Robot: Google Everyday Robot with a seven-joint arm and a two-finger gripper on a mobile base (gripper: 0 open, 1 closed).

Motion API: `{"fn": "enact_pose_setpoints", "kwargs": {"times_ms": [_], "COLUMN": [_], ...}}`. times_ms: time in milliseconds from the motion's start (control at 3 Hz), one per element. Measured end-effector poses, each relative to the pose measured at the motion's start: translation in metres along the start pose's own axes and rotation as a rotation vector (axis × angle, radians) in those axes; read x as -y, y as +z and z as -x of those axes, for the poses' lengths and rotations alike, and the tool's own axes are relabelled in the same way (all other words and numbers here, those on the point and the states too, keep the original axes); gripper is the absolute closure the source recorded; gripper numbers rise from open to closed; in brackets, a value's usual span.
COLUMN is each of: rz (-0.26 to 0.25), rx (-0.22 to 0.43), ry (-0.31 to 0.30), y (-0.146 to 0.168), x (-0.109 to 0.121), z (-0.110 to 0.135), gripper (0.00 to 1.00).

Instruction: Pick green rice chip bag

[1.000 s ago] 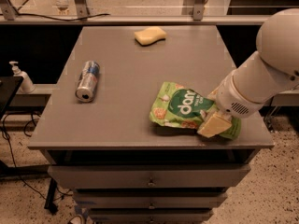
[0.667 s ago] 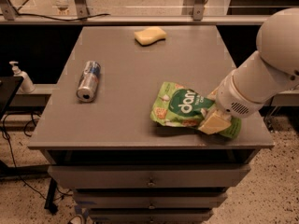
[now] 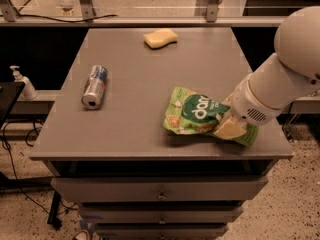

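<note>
The hand (image 3: 231,128) sat low at the 4 o'clock end of the green rice chip bag (image 3: 197,115), pressed against the pouch where the white arm (image 3: 280,79) reached in from 2 o'clock. It had closed on the bag.

The bag itself lay near the 4 o'clock corner of the worktop (image 3: 145,74), close to the front edge. Its printed face was turned up and its 9 o'clock end showed a shadow beneath it.

Against the views from a second before, almost nothing had shifted: arm, hand and pouch held the same places, with no clear rise off the surface. That suggested the grasp was being settled and the lift had not begun, so the pick was not yet done.

Further out, a can (image 3: 95,86) lay on its side at 9 o'clock, well apart from the bag, and a yellow sponge (image 3: 160,38) sat at 12 o'clock near the back edge. Neither stood in the way of a straight lift.
</note>
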State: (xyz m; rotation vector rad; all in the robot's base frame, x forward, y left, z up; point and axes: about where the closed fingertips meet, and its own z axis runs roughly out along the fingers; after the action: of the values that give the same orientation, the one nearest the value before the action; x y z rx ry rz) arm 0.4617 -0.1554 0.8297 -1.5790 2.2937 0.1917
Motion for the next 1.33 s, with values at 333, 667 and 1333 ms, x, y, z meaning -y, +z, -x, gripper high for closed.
{"fn": "enact_pose_setpoints", "kwargs": {"times_ms": [333, 667, 1333], "rz": [0.000, 0.000, 0.000], "rx": [0.000, 0.000, 0.000], "ry": [0.000, 0.000, 0.000], "y": [-0.0002, -0.0002, -0.0002], "x": [0.0000, 0.0000, 0.0001], "z": [0.0001, 0.0001, 0.0002], "gripper": [1.00, 1.00, 1.00]}}
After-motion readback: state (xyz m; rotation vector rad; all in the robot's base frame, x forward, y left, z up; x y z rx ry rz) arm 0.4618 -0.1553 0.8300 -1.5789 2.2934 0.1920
